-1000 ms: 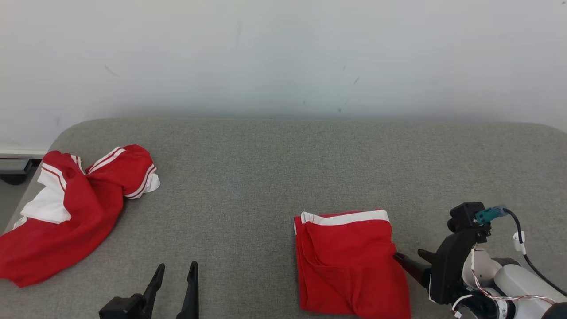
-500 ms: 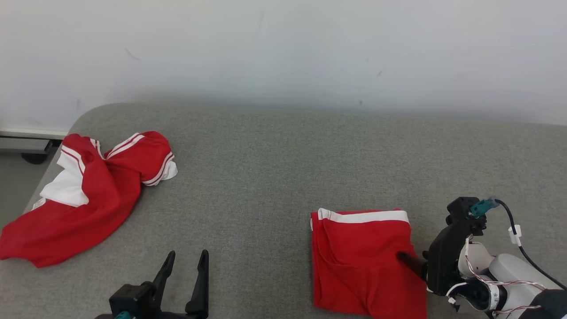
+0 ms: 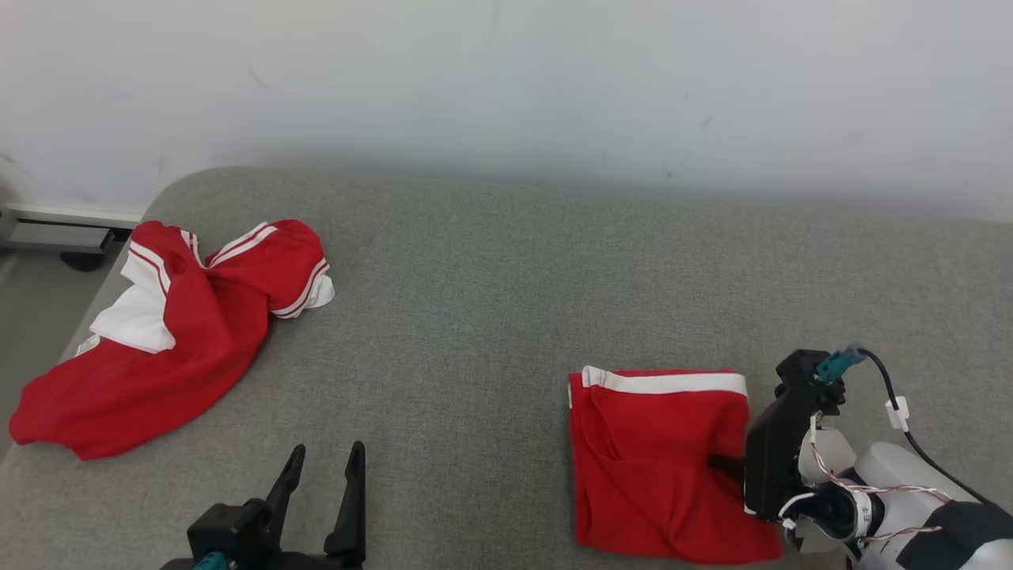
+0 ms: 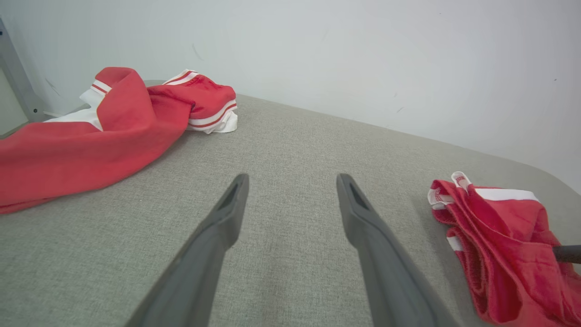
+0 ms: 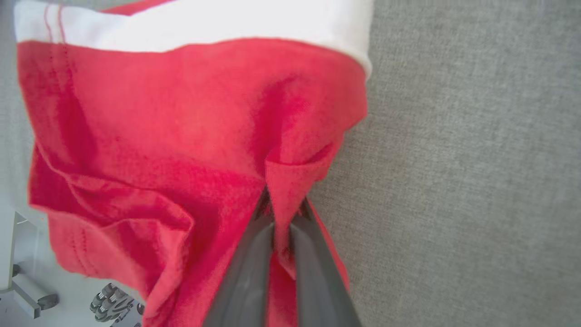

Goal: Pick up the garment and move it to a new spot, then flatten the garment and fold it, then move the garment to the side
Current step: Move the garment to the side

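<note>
Garment (image 3: 661,459) folded, near the tabletop's (image 3: 506,277) front right edge. Right hand (image 5: 281,206) pinching its edge; move aside outstanding. Left hand (image 3: 327,453) spread, idle.

Left pincer (image 3: 328,448) wide — right pincer (image 5: 283,200) pinched

The left tool (image 3: 326,453) and right tool (image 3: 722,465) have long dark fingers (image 4: 218,236); a black cable (image 3: 886,384) leaves a teal plug (image 3: 837,364).
</note>
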Robot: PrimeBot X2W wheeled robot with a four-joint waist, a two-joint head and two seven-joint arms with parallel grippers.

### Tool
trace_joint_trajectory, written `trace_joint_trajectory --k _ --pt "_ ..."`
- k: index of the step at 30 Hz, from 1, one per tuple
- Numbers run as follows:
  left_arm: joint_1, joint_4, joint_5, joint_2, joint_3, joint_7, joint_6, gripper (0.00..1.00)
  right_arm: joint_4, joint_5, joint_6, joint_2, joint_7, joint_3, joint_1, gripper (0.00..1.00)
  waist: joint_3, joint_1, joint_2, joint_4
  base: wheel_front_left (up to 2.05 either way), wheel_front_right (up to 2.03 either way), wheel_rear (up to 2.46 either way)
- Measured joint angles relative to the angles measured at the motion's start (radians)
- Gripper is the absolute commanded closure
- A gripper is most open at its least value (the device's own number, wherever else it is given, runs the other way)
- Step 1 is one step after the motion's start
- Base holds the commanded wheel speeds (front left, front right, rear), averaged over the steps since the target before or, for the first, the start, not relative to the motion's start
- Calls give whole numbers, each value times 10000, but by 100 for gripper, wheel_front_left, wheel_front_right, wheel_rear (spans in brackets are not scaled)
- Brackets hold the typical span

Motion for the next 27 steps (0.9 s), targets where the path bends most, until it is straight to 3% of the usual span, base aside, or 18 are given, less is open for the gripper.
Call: trace_joint_trajectory --k 8,27 --pt "8 25 -25 -4 17 -61 0 0 326 31 150 -132 40 -376 -849 100 10 0 0 -268 0 0 0" --pt "-62 -334 98 174 -132 40 -94 0 2199 -257 341 -1676 508 -859 -2899 100 795 1 1 -945 0 0 0"
